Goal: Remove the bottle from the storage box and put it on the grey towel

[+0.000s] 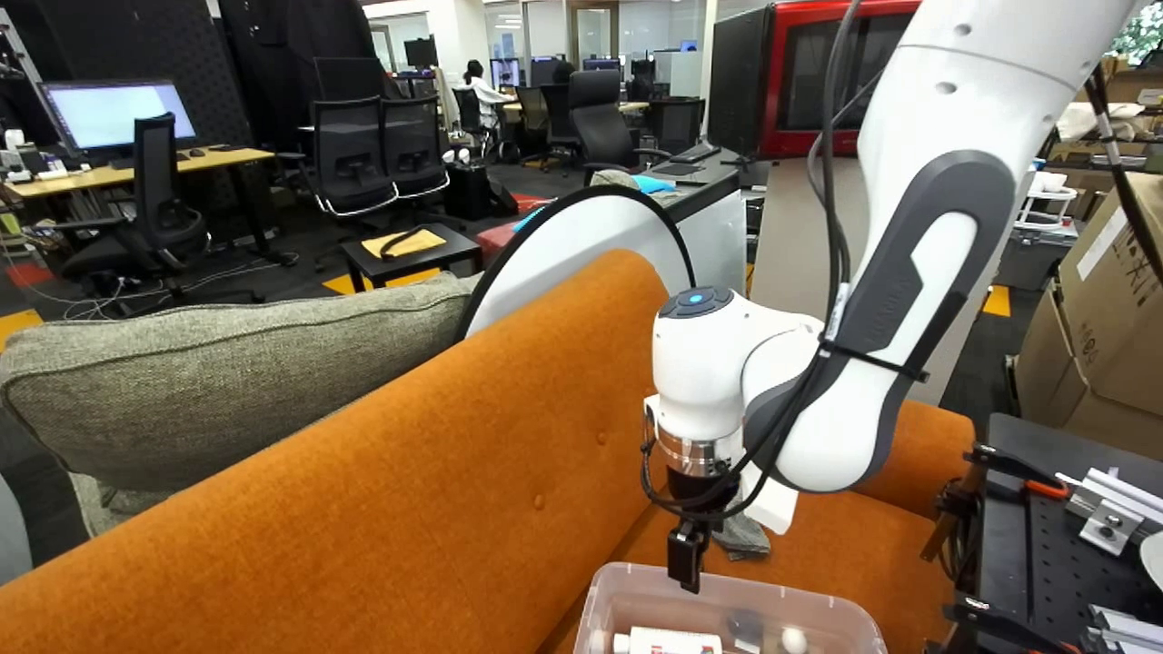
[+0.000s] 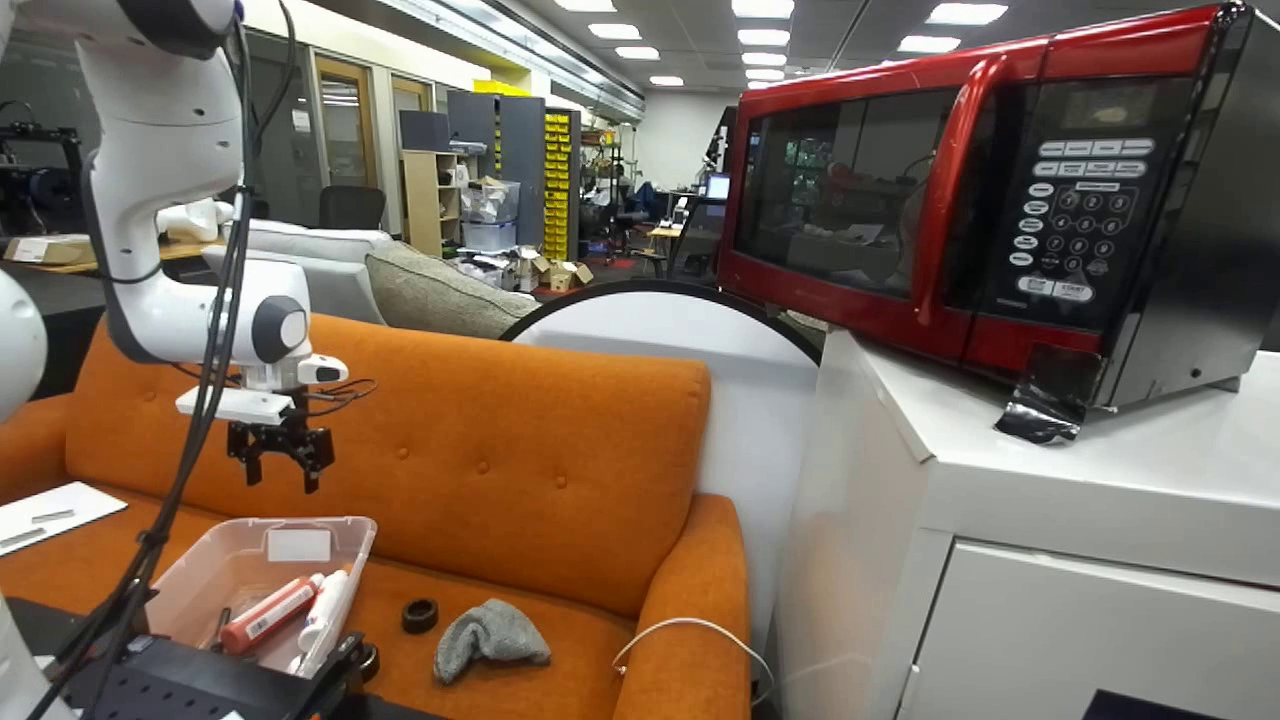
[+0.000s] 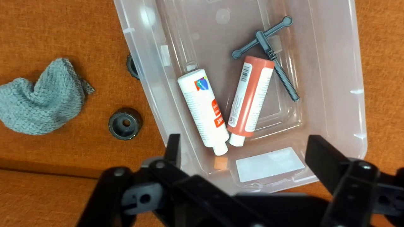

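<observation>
A: "Status of end effector (image 2: 282,472)?"
B: "Jaws are spread wide; it's held above storage box (image 3: 331,78)."
A: "& bottle loc.?"
B: "Two are seen lying in storage box, white bottle (image 3: 203,110) & red bottle (image 3: 251,97), capped ends close together. Which is meant can't be told."
A: "Grey towel (image 3: 47,101)?"
B: "Crumpled, seen outside, w/ round black part (image 3: 118,124) b/w it & storage box."
</observation>
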